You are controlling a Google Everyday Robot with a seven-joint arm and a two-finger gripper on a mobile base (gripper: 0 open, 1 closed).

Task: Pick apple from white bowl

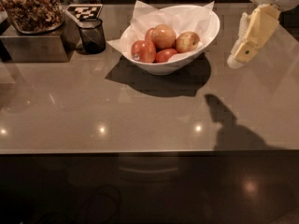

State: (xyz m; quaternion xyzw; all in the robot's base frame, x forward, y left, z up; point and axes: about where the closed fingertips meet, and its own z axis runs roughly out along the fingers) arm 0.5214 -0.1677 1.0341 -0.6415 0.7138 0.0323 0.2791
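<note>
Hovering right of white bowl [212, 29] rim, end effector [239, 59], grip open and empty, apple [187, 41] inside bowl, wide counter [140, 120] below.

Glossy, smooth grey-brown finish on the desk [70, 115], with lamp glints mirrored in it; shiny glazed white on the white bowl [208, 36], lined with crumpled matt paper [140, 17]. Smooth, faintly waxy yellow-and-red skin on the apple [187, 41] at the bowl's right side; dark see-through glass for the cup [91, 35], dull metal-like sheen on the box [32, 50] at far left. Matt cream and white plastic look for the tool [238, 59], up at the right edge above the desk, beside the bowl yet apart from it.
</note>
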